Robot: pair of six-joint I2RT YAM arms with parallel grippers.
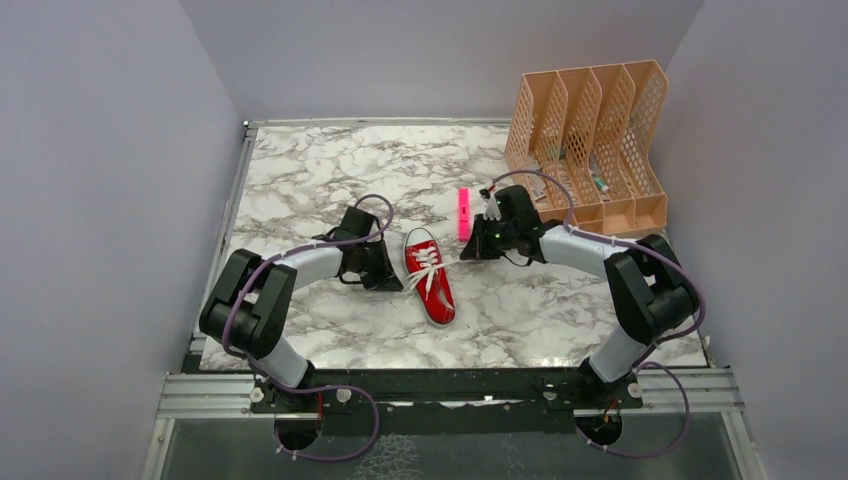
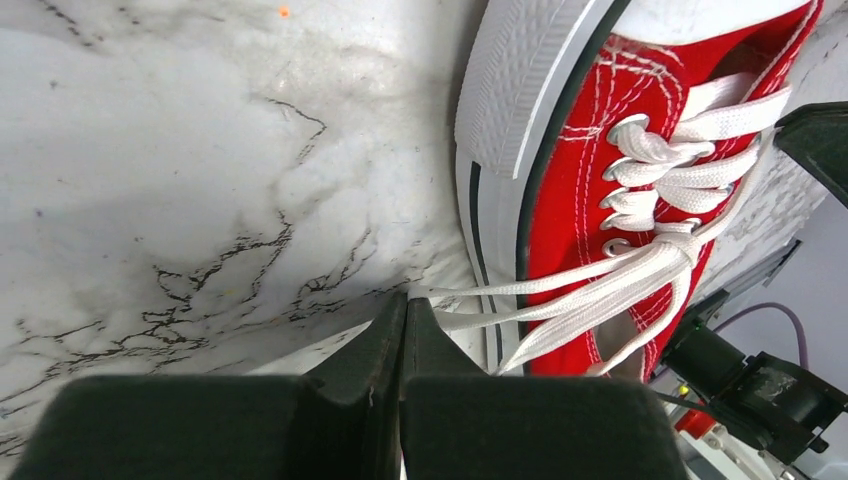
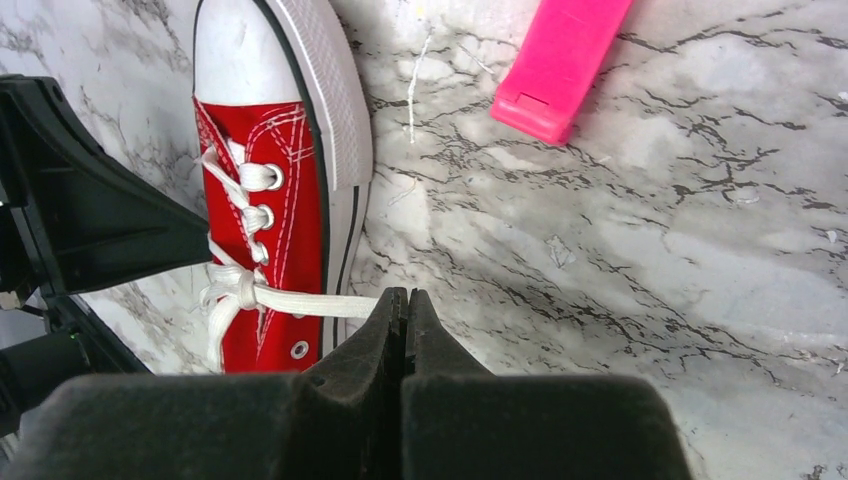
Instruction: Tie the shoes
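Red canvas sneaker standing on its sole on the marbled surface between the arms. Its long axis runs near-to-far, and the white rubber toe cap points away from the bases. The left end effector is clamped on the flat white laces. The right end effector pinches one strand of them. A pink marker lies just beyond.
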